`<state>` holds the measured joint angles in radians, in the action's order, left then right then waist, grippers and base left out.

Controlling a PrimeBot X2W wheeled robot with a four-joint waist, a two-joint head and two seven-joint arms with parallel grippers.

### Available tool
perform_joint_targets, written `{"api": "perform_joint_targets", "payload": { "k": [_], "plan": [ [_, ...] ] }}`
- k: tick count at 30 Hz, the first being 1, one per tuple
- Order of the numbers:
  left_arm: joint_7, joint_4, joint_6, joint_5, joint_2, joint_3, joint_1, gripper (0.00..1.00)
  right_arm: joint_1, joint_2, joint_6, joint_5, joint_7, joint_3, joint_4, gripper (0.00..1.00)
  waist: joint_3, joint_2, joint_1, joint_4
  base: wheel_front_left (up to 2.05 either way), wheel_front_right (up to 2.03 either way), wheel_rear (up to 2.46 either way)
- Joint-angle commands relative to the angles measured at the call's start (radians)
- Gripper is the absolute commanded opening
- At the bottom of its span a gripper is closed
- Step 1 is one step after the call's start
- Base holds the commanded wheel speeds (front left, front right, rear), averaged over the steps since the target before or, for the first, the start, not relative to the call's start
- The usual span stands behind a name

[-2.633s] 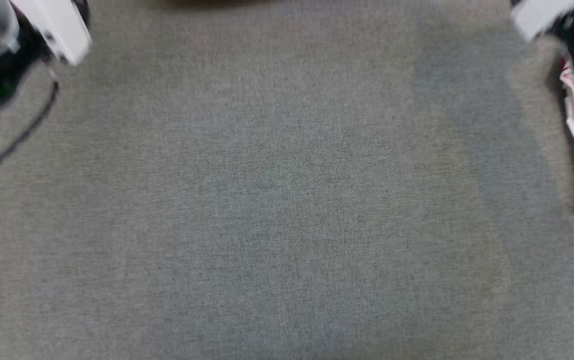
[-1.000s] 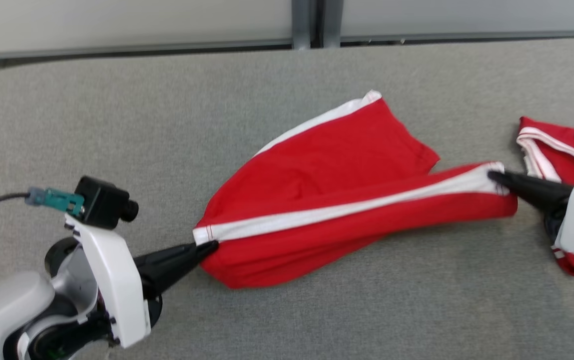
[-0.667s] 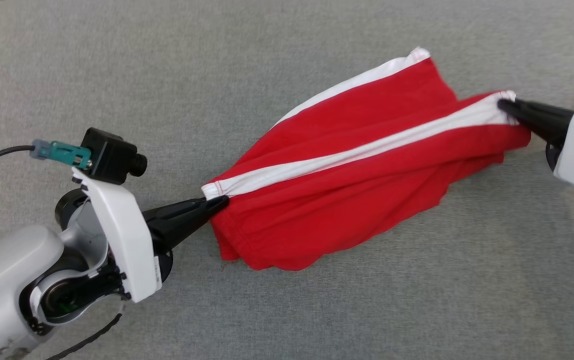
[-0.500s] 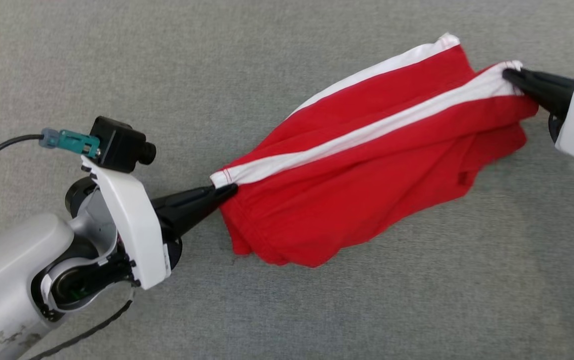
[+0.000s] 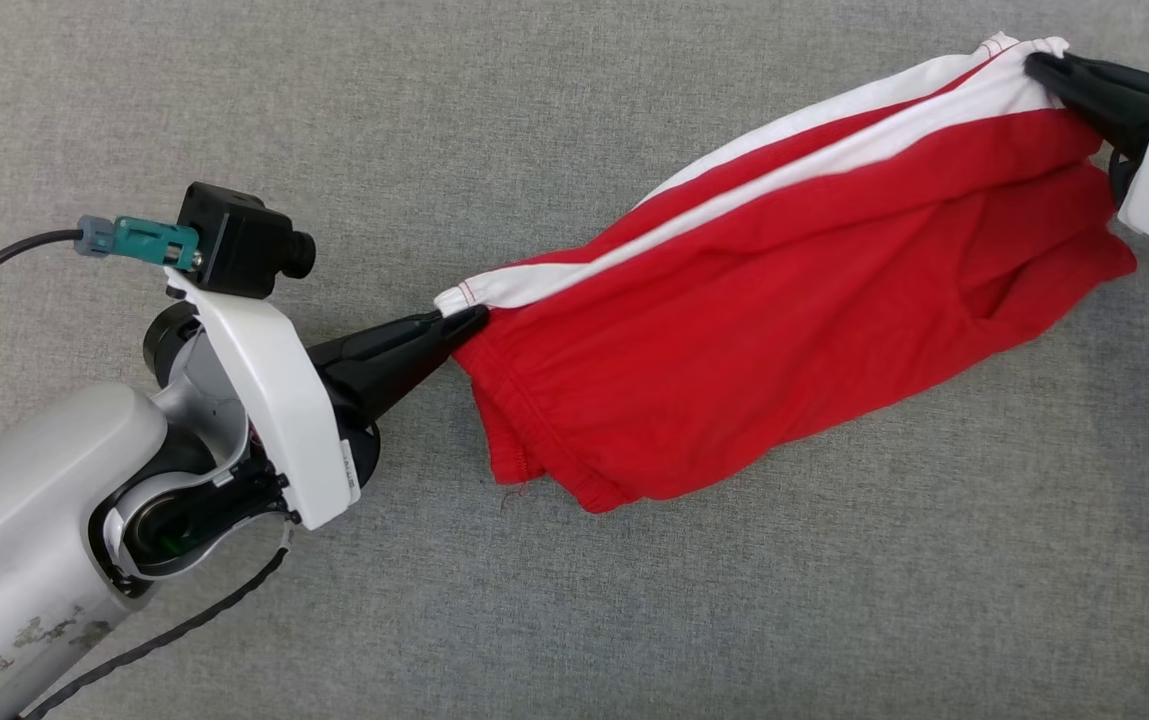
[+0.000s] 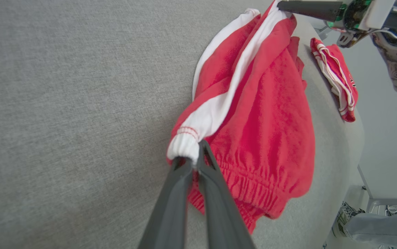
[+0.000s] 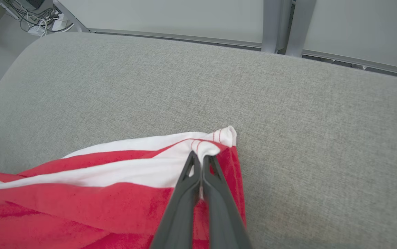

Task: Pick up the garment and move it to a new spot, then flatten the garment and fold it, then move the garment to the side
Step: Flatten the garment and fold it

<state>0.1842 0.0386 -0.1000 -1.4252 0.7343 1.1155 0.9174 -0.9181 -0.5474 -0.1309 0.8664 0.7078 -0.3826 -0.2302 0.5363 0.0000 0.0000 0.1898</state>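
Garment (image 5: 784,330): red shorts with a white side stripe (image 5: 734,200), strung between both arms over the grey padded surface (image 5: 234,100); not yet laid flat.

Left end: left gripper (image 5: 464,320) has its fingers pressed together on the stripe's hemmed corner; the left wrist view confirms the white cloth bunched between the tips; the elastic waistband (image 5: 524,440) sags just beside it.

Middle: a second ago a loose panel with a white edge lay spread behind the stripe; now that panel is drawn up tight against the stripe, and the bulk of the red cloth droops on the near side; much of the shift in the head view is the camera's own; whether the lowest fold touches the surface, cannot tell.

Right end: right gripper (image 5: 1039,65) pinches the opposite stripe corner, tips closed; the right wrist view shows the same.

Far right, in the left wrist view: a second red-and-white piece (image 6: 336,79) lies apart near the surface's edge.

Reading: the cloth looks lifted and carried, so the move to a new spot seems under way; flattening, folding and setting aside remain; the slack hanging cloth will need spreading on set-down.
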Motion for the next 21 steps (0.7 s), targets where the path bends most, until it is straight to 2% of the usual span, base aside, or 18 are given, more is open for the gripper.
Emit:
{"api": "perform_joint_targets", "payload": {
  "k": [1, 2, 3, 4, 5, 6, 7, 15, 21],
  "plan": [
    [-0.003, -0.009, -0.005, 0.005, 0.001, -0.004, 0.01, 0.0, 0.006, -0.001, 0.0, -0.006, -0.009, 0.013, -0.006, 0.0, -0.003, 0.0, 0.0, 0.0, 0.0, 0.0, 0.0],
    [-0.001, -0.014, -0.006, 0.004, 0.0, -0.001, 0.006, 0.0, 0.014, 0.004, 0.0, -0.008, -0.011, 0.018, -0.012, 0.0, -0.007, 0.0, 0.0, -0.001, 0.0, 0.0, 0.0],
    [0.001, -0.021, -0.004, 0.005, 0.0, 0.002, 0.002, 0.11, 0.023, 0.01, 0.0, -0.012, -0.01, 0.022, -0.02, 0.0, -0.012, 0.0, 0.0, -0.003, 0.0, 0.0, 0.0],
    [0.002, -0.028, -0.004, 0.005, -0.001, 0.006, -0.002, 1.0, 0.031, 0.014, 0.0, -0.015, -0.009, 0.027, -0.028, 0.47, -0.019, 0.0, 0.0, -0.006, 0.0, 0.0, 0.0],
    [0.003, -0.034, -0.004, 0.005, -0.001, 0.007, -0.006, 1.0, 0.037, 0.019, 0.0, -0.018, -0.006, 0.032, -0.037, 0.85, -0.026, 0.0, 0.0, -0.009, 0.0, 0.0, 0.0],
    [0.003, -0.034, -0.004, 0.005, -0.001, 0.007, -0.006, 1.0, 0.037, 0.019, 0.0, -0.018, -0.006, 0.032, -0.037, 0.85, -0.026, 0.0, 0.0, -0.009, 0.0, 0.0, 0.0],
    [0.003, -0.039, -0.003, 0.004, -0.002, 0.009, -0.009, 1.0, 0.043, 0.024, 0.0, -0.022, -0.003, 0.035, -0.043, 1.0, -0.033, 0.0, 0.0, -0.012, 0.0, 0.0, 0.0],
    [-0.02, -0.045, 0.015, -0.007, 0.035, 0.007, -0.053, 1.0, 0.1, 0.064, 0.0, -0.034, -0.083, 0.049, -0.071, 1.0, -0.124, 0.0, 0.0, -0.04, 0.0, 0.0, 0.0],
    [-0.105, -0.012, 0.074, 0.034, 0.091, -0.01, -0.106, 1.0, 0.173, 0.064, 0.0, -0.033, -0.225, 0.051, -0.053, 1.0, -0.218, 0.0, 0.0, -0.056, 0.0, 0.0, 0.0]
  ]
}}
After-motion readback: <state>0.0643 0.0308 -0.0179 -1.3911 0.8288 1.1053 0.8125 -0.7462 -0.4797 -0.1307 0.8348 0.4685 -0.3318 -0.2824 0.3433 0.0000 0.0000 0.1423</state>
